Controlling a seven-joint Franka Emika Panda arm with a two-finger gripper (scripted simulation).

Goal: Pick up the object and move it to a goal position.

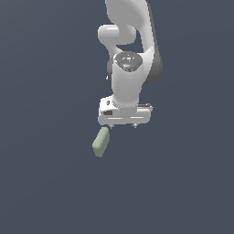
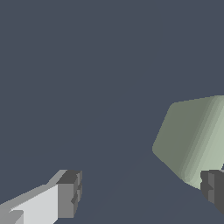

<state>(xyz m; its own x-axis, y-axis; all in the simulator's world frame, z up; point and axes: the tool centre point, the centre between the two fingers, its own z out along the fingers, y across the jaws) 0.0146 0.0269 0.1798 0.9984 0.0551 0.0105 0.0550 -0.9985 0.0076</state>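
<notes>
The object is a small pale sage-green oblong block lying tilted on the dark grey floor. It sits just below the end of my white gripper bar on the exterior view's left. My gripper hangs above the floor, open and empty. Its short fingers barely show under the bar. In the wrist view the gripper has its two dark fingertips wide apart. The object lies by one fingertip, which covers part of it, and most of the gap between the fingers holds only floor.
The floor is a plain dark grey surface with nothing else on it. The white arm rises above the gripper.
</notes>
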